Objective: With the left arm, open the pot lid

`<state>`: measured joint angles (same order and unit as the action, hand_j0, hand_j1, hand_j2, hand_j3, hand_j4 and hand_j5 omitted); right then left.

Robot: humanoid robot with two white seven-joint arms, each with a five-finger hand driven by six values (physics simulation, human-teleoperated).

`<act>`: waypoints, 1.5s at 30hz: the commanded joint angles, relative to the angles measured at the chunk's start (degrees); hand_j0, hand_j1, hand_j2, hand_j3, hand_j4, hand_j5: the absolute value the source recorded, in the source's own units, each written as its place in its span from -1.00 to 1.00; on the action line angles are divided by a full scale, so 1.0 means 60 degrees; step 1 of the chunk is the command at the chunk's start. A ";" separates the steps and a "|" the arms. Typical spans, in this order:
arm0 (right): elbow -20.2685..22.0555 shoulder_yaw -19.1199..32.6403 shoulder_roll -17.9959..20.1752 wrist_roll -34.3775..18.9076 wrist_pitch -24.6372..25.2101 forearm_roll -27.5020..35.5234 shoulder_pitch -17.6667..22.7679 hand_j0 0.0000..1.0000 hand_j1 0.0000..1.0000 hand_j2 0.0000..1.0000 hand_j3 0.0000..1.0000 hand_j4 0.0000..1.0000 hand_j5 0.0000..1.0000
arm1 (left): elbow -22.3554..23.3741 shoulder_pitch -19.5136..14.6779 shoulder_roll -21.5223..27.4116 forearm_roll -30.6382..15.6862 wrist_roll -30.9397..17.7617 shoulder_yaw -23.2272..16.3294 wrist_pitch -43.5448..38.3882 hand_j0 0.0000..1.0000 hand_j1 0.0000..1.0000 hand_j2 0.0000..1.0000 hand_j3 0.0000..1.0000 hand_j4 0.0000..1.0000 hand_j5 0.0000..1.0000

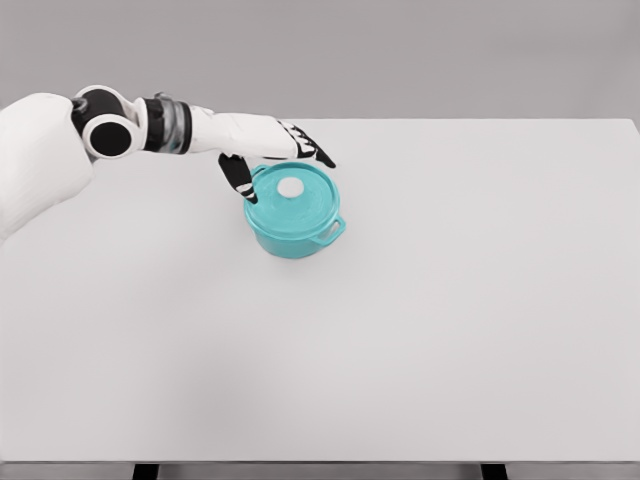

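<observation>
A teal pot (293, 225) with side handles stands on the white table (450, 300), left of centre. Its teal lid (305, 200) lies flat on top, with a white round knob (290, 187) in the middle. My left hand (278, 158) reaches in from the left and hovers over the pot's far-left rim. Its fingers (318, 152) are spread over the back of the lid and the thumb (236, 177) hangs down beside the pot's left side. The hand holds nothing; the knob is uncovered. My right arm does not show.
The table's front edge runs along the bottom of the view, with dark table legs (146, 471) below it. A grey wall stands behind the table.
</observation>
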<state>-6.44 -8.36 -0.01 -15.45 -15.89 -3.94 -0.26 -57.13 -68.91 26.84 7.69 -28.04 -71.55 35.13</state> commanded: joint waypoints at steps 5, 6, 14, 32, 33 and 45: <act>0.0004 0.0001 0.0001 -0.0003 -0.0003 -0.0003 0.0000 1.00 1.00 1.00 1.00 1.00 1.00 | 0.0073 -0.0015 -0.0358 -0.0022 0.0001 0.0031 -0.0022 0.81 0.81 0.81 0.81 0.81 0.81; 0.0004 0.0001 0.0001 -0.0003 -0.0003 -0.0003 0.0000 1.00 1.00 1.00 1.00 1.00 1.00 | 0.0088 -0.0015 -0.0373 -0.0022 0.0001 0.0016 -0.0022 0.80 0.80 0.80 0.80 0.80 0.80; -0.0011 0.0001 0.0001 -0.0003 -0.0003 -0.0003 0.0000 1.00 1.00 1.00 1.00 1.00 1.00 | 0.0264 0.0029 -0.0314 -0.0022 0.0016 -0.0101 -0.0022 0.41 0.41 0.41 0.41 0.41 0.41; 0.0004 0.0001 0.0001 -0.0003 -0.0003 -0.0003 0.0000 1.00 1.00 1.00 1.00 1.00 1.00 | -0.1259 -0.0175 0.1120 -0.1017 0.0001 -0.0262 -0.0022 -0.11 -0.11 -0.11 -0.11 -0.11 -0.11; 0.0004 0.0001 0.0001 -0.0003 -0.0003 -0.0003 0.0000 1.00 1.00 1.00 1.00 1.00 1.00 | -0.1596 -0.0278 0.1604 -0.1252 0.0001 -0.0262 -0.0022 -0.11 -0.11 -0.11 -0.11 -0.11 -0.11; 0.0004 0.0001 0.0001 -0.0003 -0.0003 -0.0003 0.0000 1.00 1.00 1.00 1.00 1.00 1.00 | -0.1817 0.0088 0.4564 -0.1911 0.0016 -0.0203 -0.0022 -0.08 -0.08 -0.08 -0.08 -0.08 -0.08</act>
<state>-6.44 -8.36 -0.01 -15.45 -15.89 -3.94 -0.26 -68.79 -68.02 52.75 -3.22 -28.01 -73.01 35.15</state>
